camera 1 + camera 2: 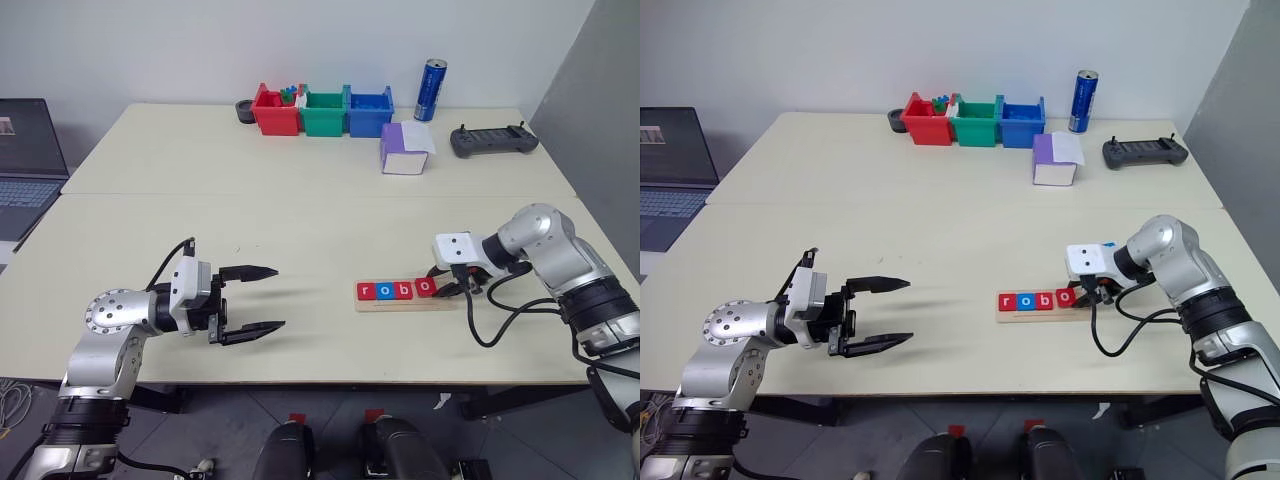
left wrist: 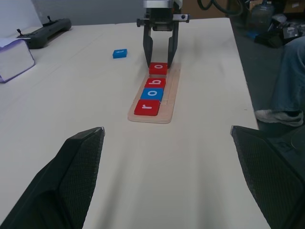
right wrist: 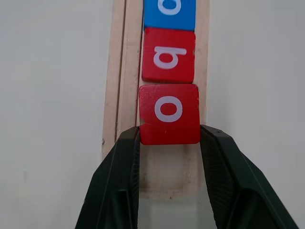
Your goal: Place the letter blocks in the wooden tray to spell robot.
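Over wooden tray (image 3: 119,86): right gripper (image 3: 169,138) fingers pinch red "o" block (image 3: 169,113); left gripper (image 1: 250,298) wide open, empty.

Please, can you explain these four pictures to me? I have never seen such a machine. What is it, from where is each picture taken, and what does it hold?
This is a humanoid robot with two arms, each ending in a two-fingered black pincer. Two pictures come from cameras in its head, looking down over a pale table. The other two come from cameras on its wrists, looking along the fingers.

The right pincer is closed on a red letter block "o", holding it in a narrow wooden tray. Blocks "r", "o" and "b" already lie in the tray. One blue block lies loose on the table beyond it. The left pincer is open and empty.

At the far edge stand red, green and blue bins, a blue can, a purple-and-white box and a black controller.
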